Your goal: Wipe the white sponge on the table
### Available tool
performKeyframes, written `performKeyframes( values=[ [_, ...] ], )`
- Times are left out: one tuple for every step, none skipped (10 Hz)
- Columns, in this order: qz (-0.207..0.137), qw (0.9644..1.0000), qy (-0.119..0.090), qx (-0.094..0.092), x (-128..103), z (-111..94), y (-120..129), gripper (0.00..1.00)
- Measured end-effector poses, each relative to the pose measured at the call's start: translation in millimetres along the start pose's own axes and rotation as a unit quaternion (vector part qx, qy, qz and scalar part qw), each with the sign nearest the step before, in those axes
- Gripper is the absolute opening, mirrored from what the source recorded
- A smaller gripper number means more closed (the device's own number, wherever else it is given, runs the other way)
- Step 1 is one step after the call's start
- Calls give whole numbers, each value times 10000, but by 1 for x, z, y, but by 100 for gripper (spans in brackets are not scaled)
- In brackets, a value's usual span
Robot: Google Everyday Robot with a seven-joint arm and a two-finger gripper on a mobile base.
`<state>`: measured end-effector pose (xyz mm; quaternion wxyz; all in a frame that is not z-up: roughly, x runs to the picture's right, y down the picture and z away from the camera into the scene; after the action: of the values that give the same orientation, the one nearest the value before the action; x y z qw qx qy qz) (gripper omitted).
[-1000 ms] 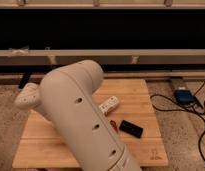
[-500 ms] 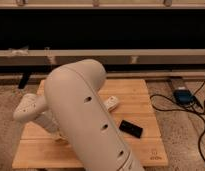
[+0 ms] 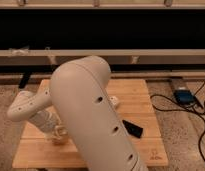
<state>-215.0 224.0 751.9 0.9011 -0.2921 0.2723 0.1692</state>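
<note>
Down at the left part of the wooden surface (image 3: 141, 95), the tool (image 3: 58, 134) hovers low over the planks, mostly hidden behind the bulky white arm (image 3: 91, 115); I cannot tell its state, and the white sponge cannot be made out. A small black flat object (image 3: 132, 128) lies right of the arm, a white object (image 3: 114, 101) just behind it. A blue device (image 3: 184, 96) with cables rests on the floor

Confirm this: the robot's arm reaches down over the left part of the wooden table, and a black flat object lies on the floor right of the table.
Wrong in one respect: the camera view shows the black flat object lying on the table top, right of the arm, not on the floor. The arm does reach down over the left part, its gripper low near the front left.
</note>
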Motion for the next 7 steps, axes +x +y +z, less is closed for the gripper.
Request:
performKeyframes(
  values=[
    [8, 9999, -162, -49, -4, -9, -1, 77],
    [48, 9994, -321, -102, -8, -19, -6, 80],
    [85, 9991, -397, -148, -9, -21, -9, 80],
    [125, 9988, -446, -187, -8, -23, -12, 80],
    [172, 9984, -480, -223, -6, -23, -15, 80],
    [259, 9977, -548, -296, -3, -24, -20, 80],
    [338, 9966, -635, -394, 1, -26, -26, 80]
  ],
)
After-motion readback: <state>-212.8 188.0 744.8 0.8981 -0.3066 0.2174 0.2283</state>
